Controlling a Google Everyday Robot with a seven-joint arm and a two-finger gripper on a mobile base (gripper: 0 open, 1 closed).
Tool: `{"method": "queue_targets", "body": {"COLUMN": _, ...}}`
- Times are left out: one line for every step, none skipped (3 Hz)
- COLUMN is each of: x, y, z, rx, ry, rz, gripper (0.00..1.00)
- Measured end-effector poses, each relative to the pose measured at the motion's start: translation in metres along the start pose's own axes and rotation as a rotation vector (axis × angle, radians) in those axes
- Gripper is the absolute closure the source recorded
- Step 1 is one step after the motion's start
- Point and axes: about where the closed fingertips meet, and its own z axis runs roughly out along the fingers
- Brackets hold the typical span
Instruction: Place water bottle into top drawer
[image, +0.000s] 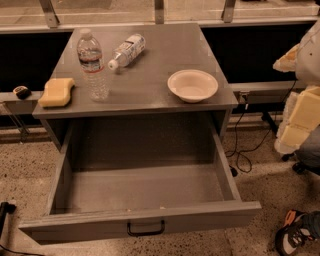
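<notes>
Obs.: grey cabinet (165, 55) seen from the front and above. Top drawer (200, 216) pulled fully out, black pull handle (145, 229) centred on its front panel.

Water bottle (92, 65) stands upright on the cabinet top, front-left area, white cap up, red-and-dark band around its upper part. It is not in the drawer. Yellow sponge (57, 92) lies just beside it at the left edge.

Second bottle (128, 50) (wide white-and-blue label) lies on its side behind the upright one, cap pointing front-left. White bowl (192, 85) sits near the front-right corner, well apart from both bottles.

Gripper (301, 119): pale yellow and white, at the right edge of the view, beside the cabinet's right side and cut off by the frame. It is fully open and has hold of nothing. Well apart from the water bottle.

Dark cables (245, 150) trail on the speckled floor at right.
</notes>
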Motion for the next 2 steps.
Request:
{"method": "queue_targets", "body": {"x": -0.002, "y": -0.001, "z": 0.0, "rx": 0.002, "ry": -0.005, "rz": -0.003, "gripper": 0.0}}
{"method": "queue_targets", "body": {"x": -0.07, "y": -0.022, "z": 0.013, "rx": -0.007, "ry": -0.137, "rz": -0.102, "gripper": 0.0}}
